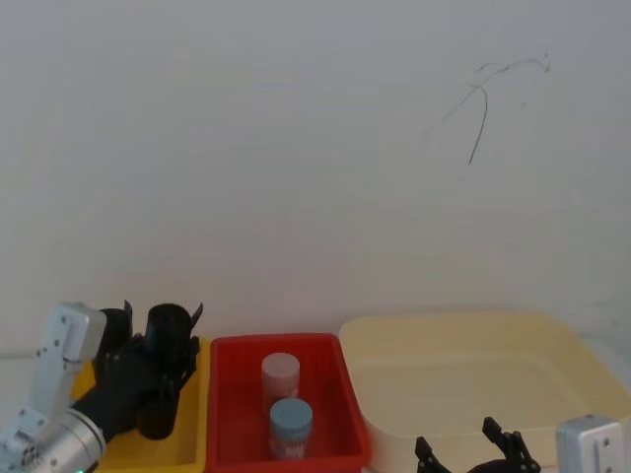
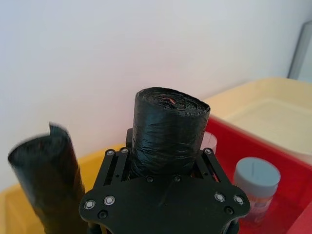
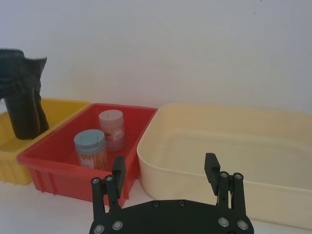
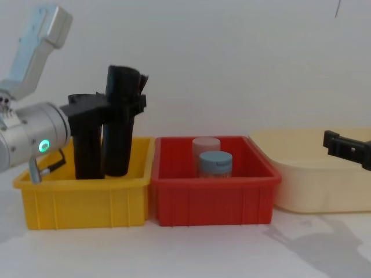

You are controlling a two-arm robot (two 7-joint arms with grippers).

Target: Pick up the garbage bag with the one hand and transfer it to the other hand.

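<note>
While the long black two-finger right gripper (image 3: 165,165) hangs low with its fingers spread wide and nothing between them, all the action is on the other side! The left gripper (image 2: 165,168), black on a thick silver wrist with a glowing green ring, is clamped tight on the black, tightly rolled plastic garbage bag (image 4: 122,124). The roll stands upright between its fingers, held around the upper half.

Just beside that hand, on its wrist side, stands a second black plastic roll (image 4: 87,145), and nothing is holding it. Beneath the left gripper sits the yellow plastic bin (image 4: 87,202), and the bag's lower end is down inside its walls. The bag's top rides higher than its neighbour's, but I can't tell whether it is off the bin floor.

Between the two hands there's a red plastic bin (image 4: 214,202) holding two lidded jars (image 4: 215,162). Right ahead of the right gripper is a wide cream plastic tub (image 3: 219,141).

So where are we? By my read the grasp is made, and that's the first piece banked. Everything else is left to do: lift the bag out of the bin, carry it across, and get the right gripper's fingers round it before the left lets go. The hands are well apart, so the handover is a way off yet.
</note>
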